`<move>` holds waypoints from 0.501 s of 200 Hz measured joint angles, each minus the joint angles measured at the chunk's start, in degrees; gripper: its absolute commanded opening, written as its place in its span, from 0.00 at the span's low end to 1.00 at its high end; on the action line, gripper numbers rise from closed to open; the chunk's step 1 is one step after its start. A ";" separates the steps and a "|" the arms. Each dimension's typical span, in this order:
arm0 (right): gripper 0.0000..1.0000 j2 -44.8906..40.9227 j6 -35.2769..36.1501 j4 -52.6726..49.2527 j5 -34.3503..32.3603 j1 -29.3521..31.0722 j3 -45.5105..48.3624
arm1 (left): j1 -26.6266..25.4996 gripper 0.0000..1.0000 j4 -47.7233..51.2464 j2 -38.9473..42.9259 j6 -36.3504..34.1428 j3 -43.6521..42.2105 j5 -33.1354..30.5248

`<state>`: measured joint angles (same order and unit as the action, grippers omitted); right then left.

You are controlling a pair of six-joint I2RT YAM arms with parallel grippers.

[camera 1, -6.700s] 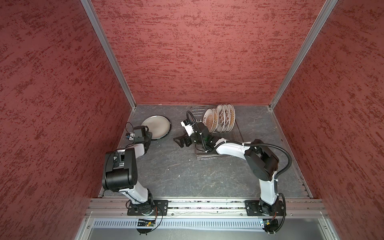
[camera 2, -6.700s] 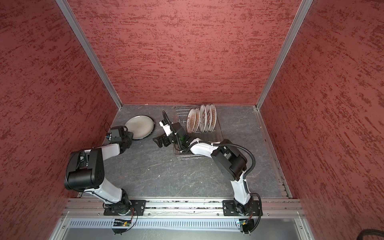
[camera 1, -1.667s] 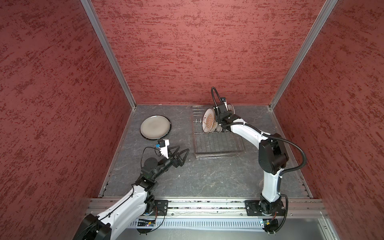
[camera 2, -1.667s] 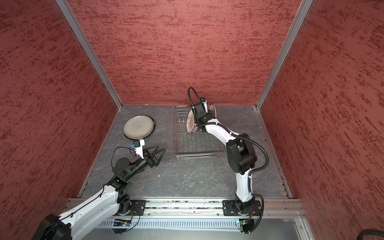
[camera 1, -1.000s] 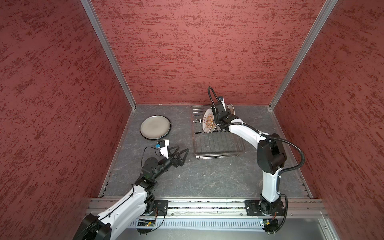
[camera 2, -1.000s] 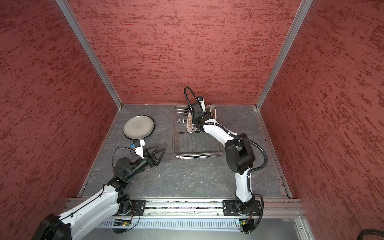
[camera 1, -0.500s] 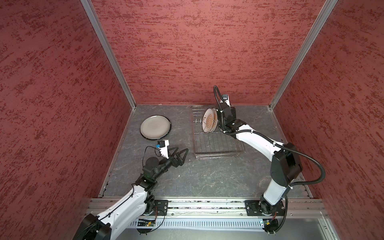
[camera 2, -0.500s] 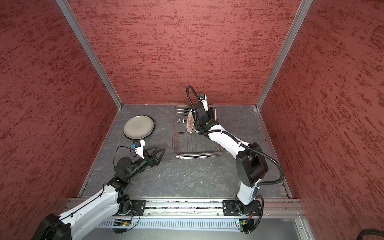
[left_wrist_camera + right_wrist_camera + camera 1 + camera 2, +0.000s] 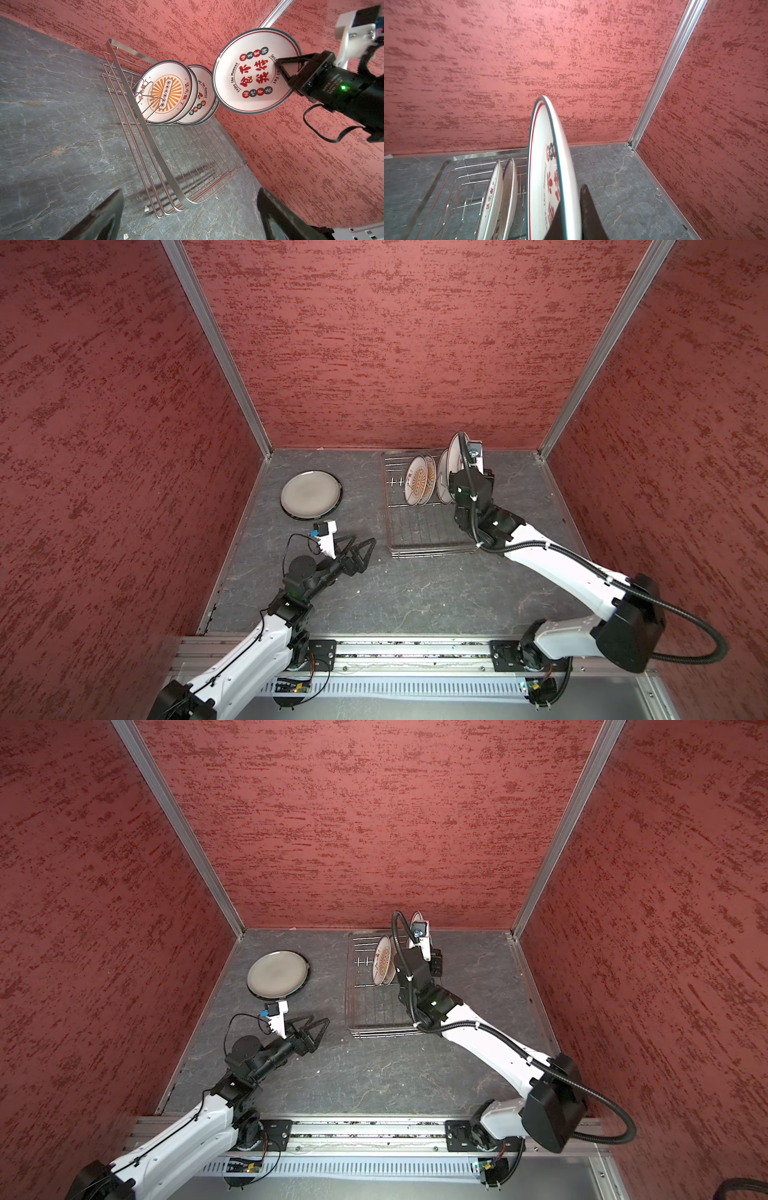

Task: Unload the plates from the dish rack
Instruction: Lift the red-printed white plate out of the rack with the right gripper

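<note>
**Right gripper [image 9: 572, 209] clamping a small plate [image 9: 249, 70], mid-unload**

Table [image 9: 415, 593] is carrying everything, and much of its dark top is lying bare. Rack [image 9: 432, 551] is sitting toward the far side, right of centre, w/ its near half standing empty. Grey plate [image 9: 311, 494], the big one, is lying flat on the table left of the rack and apart from it, so it's looking done. Small plates [image 9: 166, 91] are leaning on edge at the rack's far end, a sunburst one in front and red-character ones behind. Exact count isn't showing. Held plate, white w/ red characters, is hanging on edge above that far end. It's sitting clear of the wires and of its neighbours, jaws pinching its rim front & back. Left gripper [image 9: 363, 542] is hovering low over the table btwn grey plate and rack. Its jaws are spread wide, gripping nothing, pointing toward the rack.

Step in hand, prob.: taking one small plate out. Next move is likely calling for swinging it away from the rack w/o clipping the leaning plates. After that comes tipping it from on-edge to flat, then setting it on bare table or on the grey plate. Passing it to the left gripper is looking possible too; can't tell which.
</note>
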<state>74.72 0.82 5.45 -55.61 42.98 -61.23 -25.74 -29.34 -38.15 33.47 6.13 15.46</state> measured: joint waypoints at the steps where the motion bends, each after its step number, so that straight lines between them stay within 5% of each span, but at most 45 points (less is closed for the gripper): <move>1: 0.00 -0.17 0.02 0.09 0.02 0.07 0.15 | 0.00 0.99 0.02 0.02 -0.02 0.00 0.02; 56: 0.00 -13.99 -4.07 4.24 6.93 1.70 11.96 | -0.11 0.99 0.66 0.55 0.11 0.15 1.57; 100: 0.00 -18.84 -11.89 6.88 20.00 1.68 19.41 | -0.11 0.99 0.96 3.74 0.07 0.13 1.25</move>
<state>55.88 -11.07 12.34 -35.62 44.66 -41.82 -25.85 -28.38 -34.41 33.54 6.26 16.71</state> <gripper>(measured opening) 0.098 0.994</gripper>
